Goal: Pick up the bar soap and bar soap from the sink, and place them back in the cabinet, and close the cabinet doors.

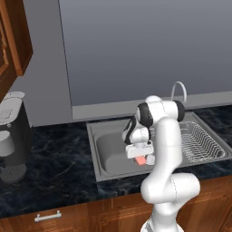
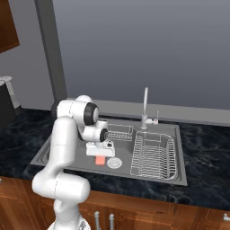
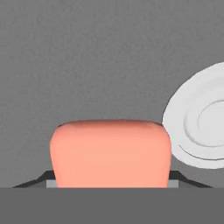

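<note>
Hanging low inside the sink (image 1: 100, 171), the gripper (image 1: 141, 159) has a salmon-pink bar soap (image 3: 110, 153) directly between its fingers, just left of the round drain (image 3: 202, 121). Fingers flank the bar's two long sides, so its short axis spans the jaw gap; whether they press it cannot be told.

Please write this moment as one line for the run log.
stage: first pickup | gripper: down in sink, around bar soap | grip: unconfirmed | soap: beside drain
</note>
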